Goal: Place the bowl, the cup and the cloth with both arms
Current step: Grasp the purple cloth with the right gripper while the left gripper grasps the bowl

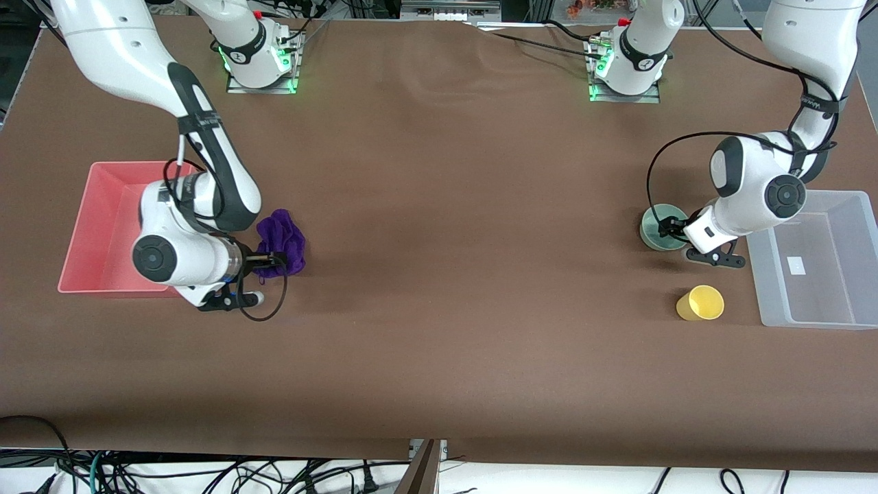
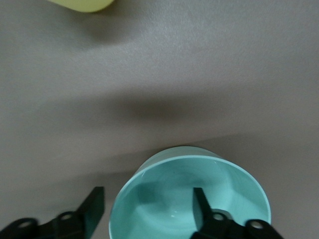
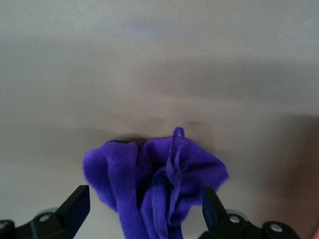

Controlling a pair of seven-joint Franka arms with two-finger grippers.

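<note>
No readable text, brand, number or sign appears anywhere. A small white label [image 1: 796, 265] sits in the clear bin [image 1: 848, 318], but shows no legible writing.

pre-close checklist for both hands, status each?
1. left hand straddles the bowl rim, one finger inside, one outside: ok.
2. Left fingers open: ok.
3. right hand fingers open on either side of the cloth: ok.
4. Cloth between the fingers far enough to grip: cannot tell.
5. cup apart from the bowl, nearer the front camera: ok.
6. red tray beside the cloth, clear bin beside the bowl: ok.
</note>
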